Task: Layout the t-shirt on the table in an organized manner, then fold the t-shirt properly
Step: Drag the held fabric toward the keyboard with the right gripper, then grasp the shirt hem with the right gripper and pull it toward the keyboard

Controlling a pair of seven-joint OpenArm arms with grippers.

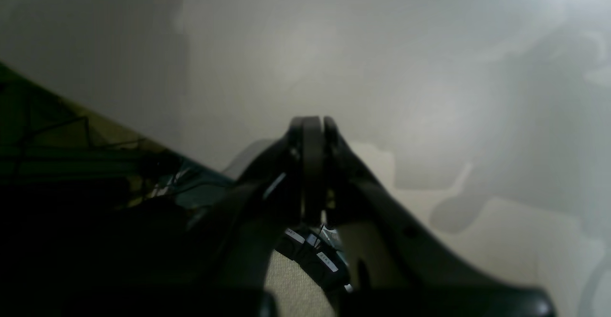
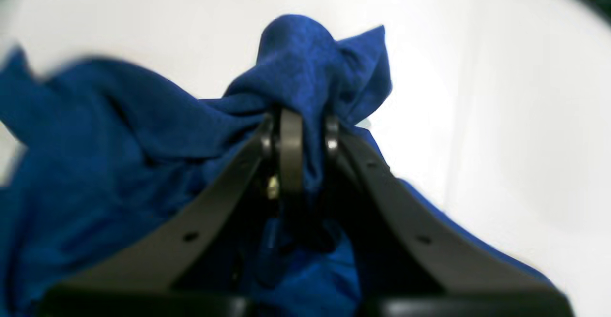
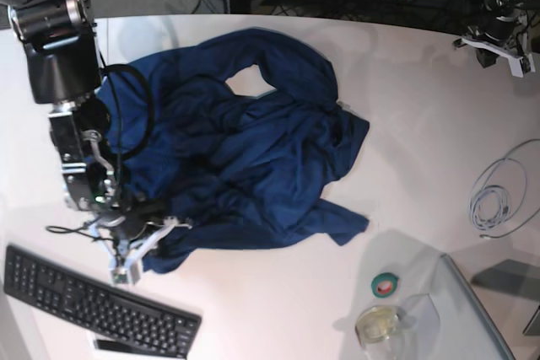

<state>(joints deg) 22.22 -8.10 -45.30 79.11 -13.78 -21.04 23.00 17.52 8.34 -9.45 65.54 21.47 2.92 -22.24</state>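
Observation:
The dark blue t-shirt (image 3: 253, 149) lies crumpled in a heap on the left half of the white table (image 3: 422, 124), with folds over one another. My right gripper (image 3: 166, 225) is at the heap's lower left edge. In the right wrist view this right gripper (image 2: 305, 126) is shut on a bunched fold of the t-shirt (image 2: 119, 131), and cloth bulges above the fingertips. My left gripper (image 1: 312, 122) is shut with nothing between its fingers, over a pale blurred surface. Its arm (image 3: 498, 27) stands at the far right corner, away from the shirt.
A black keyboard (image 3: 93, 301) lies at the front left, close to my right arm. A green tape roll (image 3: 386, 284) and a small glass jar (image 3: 377, 324) sit at the front right beside a grey glassy panel (image 3: 485, 309). A coiled white cable (image 3: 498, 196) lies at the right.

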